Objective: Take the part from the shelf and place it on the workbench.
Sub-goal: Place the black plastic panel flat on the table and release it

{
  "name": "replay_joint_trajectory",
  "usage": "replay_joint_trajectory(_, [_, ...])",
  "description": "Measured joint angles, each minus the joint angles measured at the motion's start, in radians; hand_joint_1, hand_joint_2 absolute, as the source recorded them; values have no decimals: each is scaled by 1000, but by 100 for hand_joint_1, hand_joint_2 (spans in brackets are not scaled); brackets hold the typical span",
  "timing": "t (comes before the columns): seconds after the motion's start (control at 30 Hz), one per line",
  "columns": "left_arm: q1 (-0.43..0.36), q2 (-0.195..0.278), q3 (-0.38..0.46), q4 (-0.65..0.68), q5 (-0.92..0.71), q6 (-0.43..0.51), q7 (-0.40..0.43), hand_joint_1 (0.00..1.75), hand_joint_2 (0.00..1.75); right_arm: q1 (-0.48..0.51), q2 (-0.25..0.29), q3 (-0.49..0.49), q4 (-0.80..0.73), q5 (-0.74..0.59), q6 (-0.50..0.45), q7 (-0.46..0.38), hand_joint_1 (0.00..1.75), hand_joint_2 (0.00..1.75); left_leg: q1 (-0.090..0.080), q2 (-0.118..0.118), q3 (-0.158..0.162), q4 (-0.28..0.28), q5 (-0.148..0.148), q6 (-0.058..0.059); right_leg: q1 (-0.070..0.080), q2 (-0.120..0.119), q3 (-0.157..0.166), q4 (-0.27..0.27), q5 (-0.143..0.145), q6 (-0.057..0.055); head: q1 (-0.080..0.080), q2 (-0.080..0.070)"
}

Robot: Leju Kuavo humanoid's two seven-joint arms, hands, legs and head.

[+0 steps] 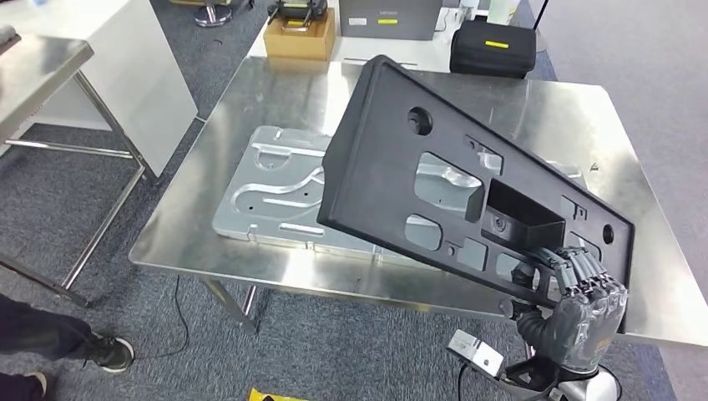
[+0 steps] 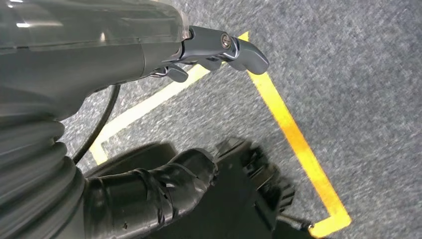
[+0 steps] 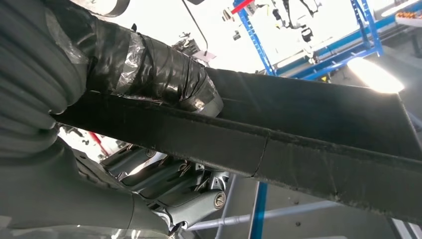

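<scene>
The part is a large black plastic panel [image 1: 401, 167] with several cut-outs. It hangs tilted above the steel workbench [image 1: 275, 92], its far corner raised. My right hand [image 1: 580, 313] grips the panel's near right edge from below, at the bench's front right corner. In the right wrist view a taped finger [image 3: 149, 74] lies across the panel's thick edge [image 3: 298, 144], with other fingers [image 3: 194, 196] on the opposite side. My left hand [image 2: 164, 50] hangs over grey carpet with nothing in it, fingers apart.
A silver stamped metal plate [image 1: 267, 192] lies flat on the bench, partly under the panel. A brown box [image 1: 299, 38] and a black case [image 1: 493, 48] stand at the bench's far edge. A person's shoe [image 1: 108, 351] is on the floor at left. Yellow floor tape [image 2: 298, 144] runs below my left hand.
</scene>
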Motion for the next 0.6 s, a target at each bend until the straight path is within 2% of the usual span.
replay_joint_trajectory(0.07, [-3,0,0,0,1,11,5,0,175,-4,-2,10,6,4,0,8,175,175,-3,0,0,0,-5,-11,5,2,7,-18,-9,-11,-1,0])
replay_joint_trajectory(0.13, [-5,0,0,0,3,19,10,0,175,-5,-4,17,9,6,0,13,175,175,-1,1,-1,3,-14,-19,3,4,11,-24,-12,-24,-3,0])
replay_joint_trajectory(0.17, [-5,0,0,0,4,19,10,0,175,-6,-5,20,10,7,0,15,175,175,0,1,-8,23,-27,-23,2,3,14,-28,-14,-30,-4,0])
replay_joint_trajectory(0.2, [-5,0,0,0,5,15,7,0,175,-7,-6,23,10,8,0,15,175,175,1,1,-26,62,-49,-27,1,3,18,-31,-15,-36,-5,0])
replay_joint_trajectory(0.27, [-5,0,0,0,5,0,-2,0,175,-11,-6,31,14,8,0,17,170,175,2,1,-95,194,-103,-30,5,1,22,-32,-19,-43,-6,0])
replay_joint_trajectory(0.3, [-4,0,-1,0,4,-8,-7,0,175,-12,-6,35,17,8,0,19,166,175,2,2,-133,256,-119,-30,7,1,23,-31,-21,-46,-6,0])
replay_joint_trajectory(0.33, [-3,0,-1,0,4,-13,-10,0,175,-12,-6,37,21,8,0,20,161,175,2,1,-158,290,-118,-29,10,2,25,-31,-22,-48,-6,0])
replay_joint_trajectory(0.37, [-1,0,-1,0,3,-17,-12,0,175,-13,-6,38,24,8,0,21,156,175,2,1,-165,284,-96,-26,12,3,27,-31,-24,-49,-6,0])
replay_joint_trajectory(0.4, [-1,0,-2,0,2,-20,-13,0,175,-15,-7,40,27,8,0,22,156,175,1,1,-151,239,-57,-21,14,4,32,-31,-26,-50,-6,0])
replay_joint_trajectory(0.43, [-1,0,-2,0,2,-23,-14,0,175,-18,-7,43,31,8,0,23,155,175,-1,1,-125,170,-12,-15,16,5,37,-31,-29,-50,-6,0])
replay_joint_trajectory(0.47, [-2,0,-3,0,2,-26,-14,0,175,-23,-8,47,34,8,0,25,154,175,-4,1,-99,103,19,-7,19,5,40,-30,-32,-48,-6,0])
replay_joint_trajectory(0.5, [-3,1,-3,0,2,-27,-14,0,175,-29,-10,51,38,10,0,27,154,175,-7,1,-78,53,38,-2,19,6,41,-29,-33,-45,-6,0])
replay_joint_trajectory(0.53, [-5,1,-3,0,2,-26,-14,0,175,-34,-11,55,41,14,0,31,155,175,-10,1,-66,25,43,2,19,6,41,-29,-34,-41,-6,0])
replay_joint_trajectory(0.6, [-6,1,-3,0,4,-18,-10,0,87,-43,-13,62,47,32,0,41,157,175,-12,1,-59,10,42,8,17,5,40,-32,-33,-29,-6,0])
